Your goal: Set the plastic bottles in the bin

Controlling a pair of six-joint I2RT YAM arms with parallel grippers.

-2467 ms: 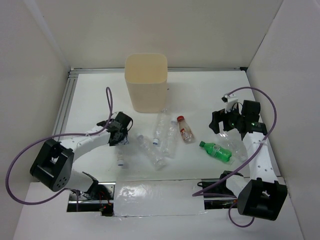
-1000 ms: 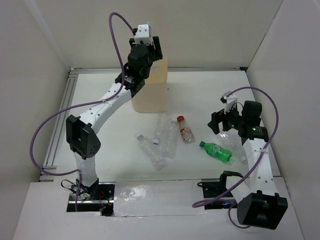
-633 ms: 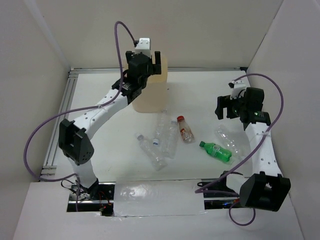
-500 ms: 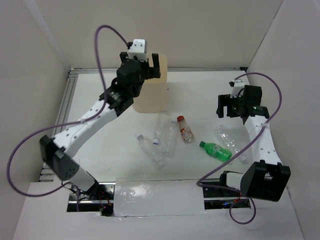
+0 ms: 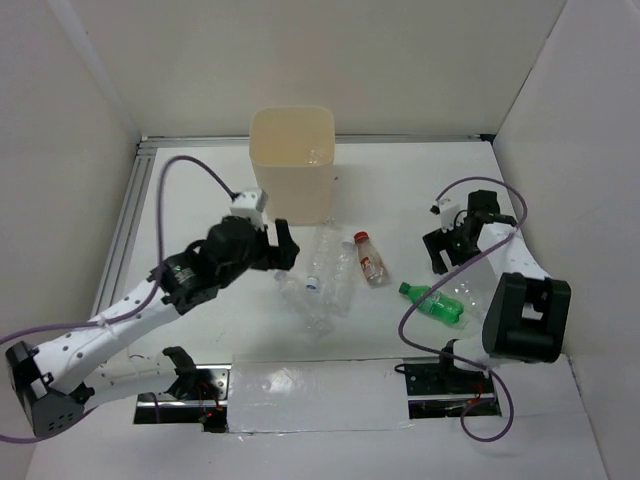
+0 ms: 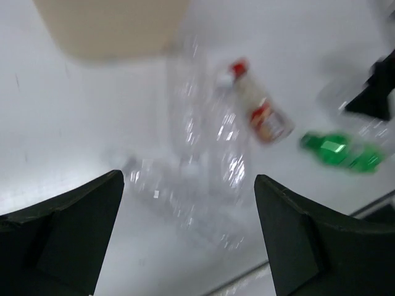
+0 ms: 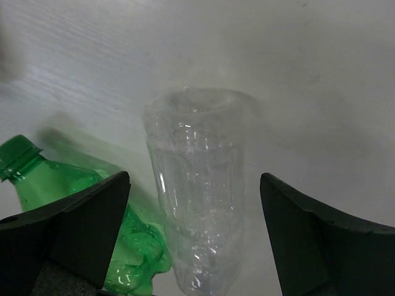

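Setting: a white bench [image 5: 200, 200] boxed in by pale walls.
Top view, bin: the bin [image 5: 292, 165] stood upright at the far side, and one bottle [image 5: 316, 155] showed inside by its far wall.
Top view, left pincer: a second earlier the left pincer [image 5: 283, 247] was up at the bin's rim. Now it hung high above the bench in front of the bin, jaws wide and empty, just beside the clear bottles [image 5: 320, 285].
Top view, right pincer: the right pincer [image 5: 440, 250] had dropped from higher up towards the lone bottle [image 5: 462, 290], spread wide and holding nothing.
Top view, meaning: one drop looked done, and both arms were lining up fresh picks.
Left wrist: the picture was blurred. Nothing lay between the fingers [image 6: 68, 228]. Below were the clear bottles, the red-cap bottle [image 6: 259, 111] and the green bottle [image 6: 339, 151], with the bin at the top edge.
Right wrist: the fingers [image 7: 308, 240] straddled the lone bottle lying flat. Whether they touched it could not be told. The green bottle lay just beside it.
Remaining: every other bottle was still on the bench.
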